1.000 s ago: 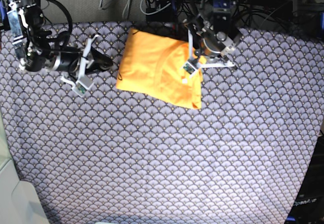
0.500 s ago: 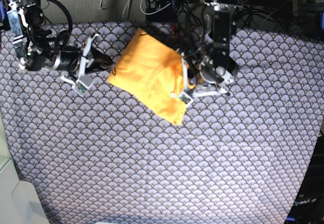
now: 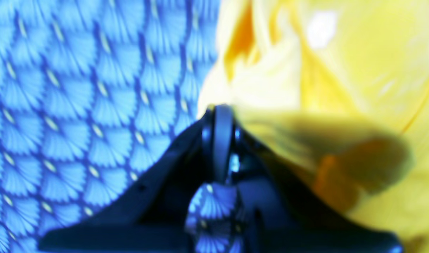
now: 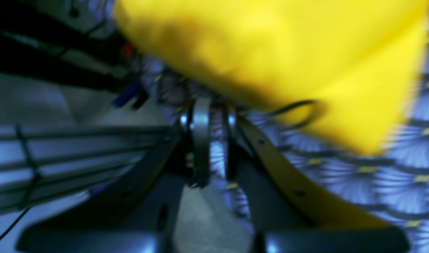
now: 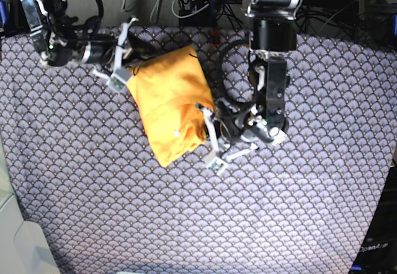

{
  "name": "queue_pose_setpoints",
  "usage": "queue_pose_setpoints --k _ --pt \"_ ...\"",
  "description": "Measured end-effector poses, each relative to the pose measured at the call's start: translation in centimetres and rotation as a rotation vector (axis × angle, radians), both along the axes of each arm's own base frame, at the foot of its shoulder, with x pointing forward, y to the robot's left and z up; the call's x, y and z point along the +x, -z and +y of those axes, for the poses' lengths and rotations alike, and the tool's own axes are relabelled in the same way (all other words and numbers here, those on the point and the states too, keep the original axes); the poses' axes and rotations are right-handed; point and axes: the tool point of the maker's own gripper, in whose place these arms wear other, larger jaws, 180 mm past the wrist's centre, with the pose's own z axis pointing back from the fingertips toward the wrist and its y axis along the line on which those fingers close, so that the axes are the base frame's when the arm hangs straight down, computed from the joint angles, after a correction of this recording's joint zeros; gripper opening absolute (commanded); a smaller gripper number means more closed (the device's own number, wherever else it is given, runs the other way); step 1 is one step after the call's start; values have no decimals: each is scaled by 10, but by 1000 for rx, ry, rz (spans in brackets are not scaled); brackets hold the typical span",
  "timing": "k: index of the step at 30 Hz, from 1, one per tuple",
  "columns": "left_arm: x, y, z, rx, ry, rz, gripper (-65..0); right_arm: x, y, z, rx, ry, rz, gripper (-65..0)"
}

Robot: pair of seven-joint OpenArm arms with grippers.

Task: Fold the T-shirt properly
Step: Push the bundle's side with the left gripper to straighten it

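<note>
The yellow-orange T-shirt (image 5: 170, 103) lies folded into a compact rectangle, turned at an angle on the patterned cloth. My left gripper (image 5: 206, 122) is at its right edge and is shut on the fabric; the left wrist view shows the closed tips (image 3: 218, 110) at the border of the T-shirt (image 3: 341, 52). My right gripper (image 5: 138, 54) is beside the shirt's upper left corner. In the right wrist view its fingers (image 4: 214, 112) stand almost together with nothing between them, and the T-shirt (image 4: 288, 52) is just beyond them.
A grey-blue scallop-patterned tablecloth (image 5: 248, 212) covers the table. Cables and dark equipment (image 5: 205, 7) run along the back edge. A pale object (image 5: 18, 237) stands at the front left corner.
The left gripper moved toward the front, dragging and rotating the shirt down and left. The right gripper moved up and right to the shirt's upper left corner.
</note>
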Motion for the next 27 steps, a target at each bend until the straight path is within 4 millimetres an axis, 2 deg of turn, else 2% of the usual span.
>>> queue_pose_setpoints --k 3,6,8,11,13,15,17,20,24,27 --pt "9 -9 0 0 1 -23 -650 -4 -4 -5 -13 -7 -8 -604" --pt "12 -13 1 1 -2 -37 -650 12 -14 -32 -60 37 -59 -604" --pt "11 -11 11 3 -19 -34 -650 19 -16 -48 -91 67 -77 -604" --pt "6 -6 38 11 -85 -27 -650 22 -16 -59 -119 70 -80 -604" --pt "-5 6 57 44 -122 6 -650 33 -22 -65 -138 64 -109 -604" --pt "-18 17 62 53 -129 35 -650 50 -32 -66 -123 80 -153 -604" --pt "-25 23 59 53 -123 52 -650 61 -30 -71 -118 102 -152 -604" --pt "-23 18 44 7 -115 38 -650 66 -16 -84 -154 132 -112 -604" --pt "-20 12 26 -47 -108 15 -650 69 -16 -78 -131 142 -114 -604" --pt "-17 19 23 -48 -102 40 -650 65 -13 -66 -99 139 -102 -604"
